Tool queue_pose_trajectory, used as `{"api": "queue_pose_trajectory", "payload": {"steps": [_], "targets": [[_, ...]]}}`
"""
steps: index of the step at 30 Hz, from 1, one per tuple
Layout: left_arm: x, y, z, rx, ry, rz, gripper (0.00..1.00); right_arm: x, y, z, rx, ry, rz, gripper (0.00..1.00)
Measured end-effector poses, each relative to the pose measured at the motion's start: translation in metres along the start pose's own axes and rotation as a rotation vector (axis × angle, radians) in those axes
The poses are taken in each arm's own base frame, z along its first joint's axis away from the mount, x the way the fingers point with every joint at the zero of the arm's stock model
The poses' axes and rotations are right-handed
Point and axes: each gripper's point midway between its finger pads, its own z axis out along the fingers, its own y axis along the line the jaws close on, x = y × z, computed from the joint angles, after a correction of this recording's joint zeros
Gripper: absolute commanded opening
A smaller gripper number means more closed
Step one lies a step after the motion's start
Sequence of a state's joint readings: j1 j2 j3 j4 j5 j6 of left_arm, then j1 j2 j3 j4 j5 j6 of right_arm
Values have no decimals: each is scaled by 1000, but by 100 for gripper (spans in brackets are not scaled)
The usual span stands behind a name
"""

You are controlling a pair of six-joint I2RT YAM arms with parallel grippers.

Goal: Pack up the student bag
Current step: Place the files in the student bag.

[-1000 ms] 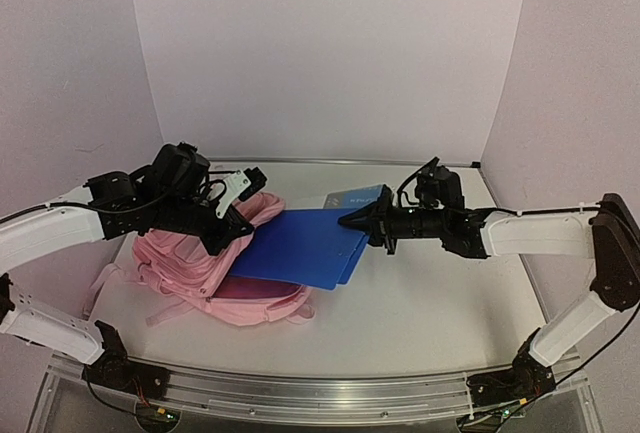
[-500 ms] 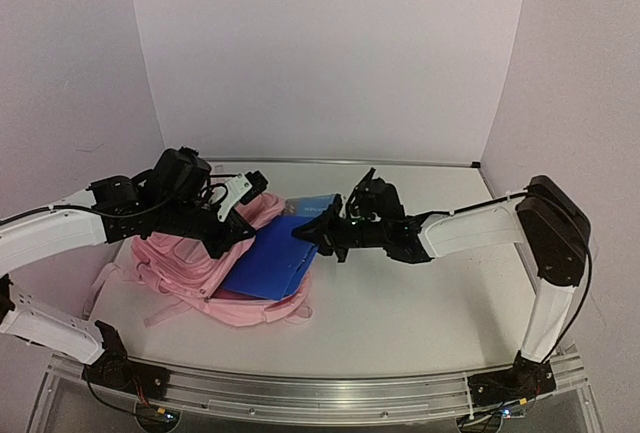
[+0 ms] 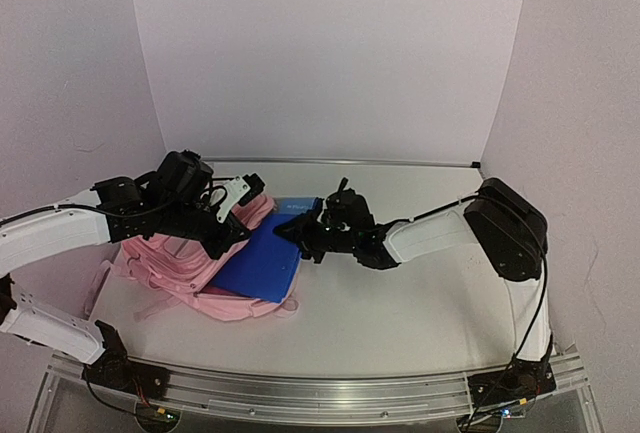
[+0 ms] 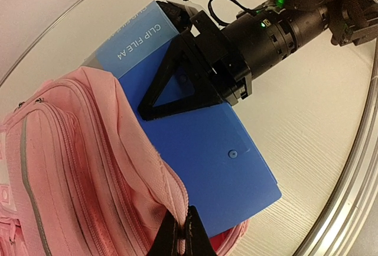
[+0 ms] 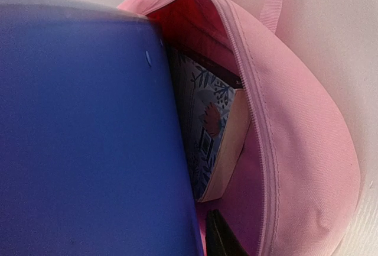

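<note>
A soft pink fabric backpack [image 3: 175, 265] with zipped pockets lies on its side on the left half of a pale table [image 3: 430, 298], its open mouth facing right. The left gripper [image 4: 179, 237] reaches over the bag from the left, its fingers together and clamped on the pink fabric rim of the opening on its far side. A flat, deep blue plastic clip file [image 3: 258, 265], with a paler blue strip printed "CLIP FILE A4", sits slanted with its left part inside the opening and its right part sticking out over the table. The right gripper [image 3: 300, 236] comes in from the right to the file's far right corner. One black triangular finger lies across the top of the blue cover; the other is hidden, so whether the file is clamped cannot be told. Inside the bag, just right of the file in the right wrist view, stands a book with a blue and white patterned cover [image 5: 209, 129] against the pink lining.
</note>
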State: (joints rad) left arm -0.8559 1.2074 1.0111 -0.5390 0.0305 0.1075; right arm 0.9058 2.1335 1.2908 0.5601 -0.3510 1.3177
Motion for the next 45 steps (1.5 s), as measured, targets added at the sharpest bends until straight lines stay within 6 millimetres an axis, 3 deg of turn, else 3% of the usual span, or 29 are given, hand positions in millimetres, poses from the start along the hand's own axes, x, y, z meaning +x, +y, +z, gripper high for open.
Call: {"api": "queue_pose_trajectory", "payload": {"steps": [4,6,9,13,18,22,28,35,39,45], "targets": [[-1,3,2,-7,-5,-19,0,2,-4,0,-6,-5,9,55],[-3,6,2,-12,-10,-29,0,6,-12,-3,10,-11,5,56],[-5,11,2,-21,-21,-47,0,15,-33,-16,64,-18,8,46],[-5,13,1,-26,-22,-55,0,22,-41,-33,84,-21,22,31],[-6,14,1,-24,-29,-60,0,25,-28,-38,10,-7,58,31],[-6,13,1,-16,-29,-65,0,25,-6,-35,-64,8,70,0],[-7,13,1,-11,-30,-68,0,23,14,-33,-172,4,134,0],[-13,13,-4,-5,-31,-88,0,26,8,-43,-221,-19,232,0],[-27,14,-7,14,-25,-110,0,29,21,-34,-218,-18,206,0],[-33,3,6,94,21,-126,0,28,40,-22,-222,-28,162,0]]}}
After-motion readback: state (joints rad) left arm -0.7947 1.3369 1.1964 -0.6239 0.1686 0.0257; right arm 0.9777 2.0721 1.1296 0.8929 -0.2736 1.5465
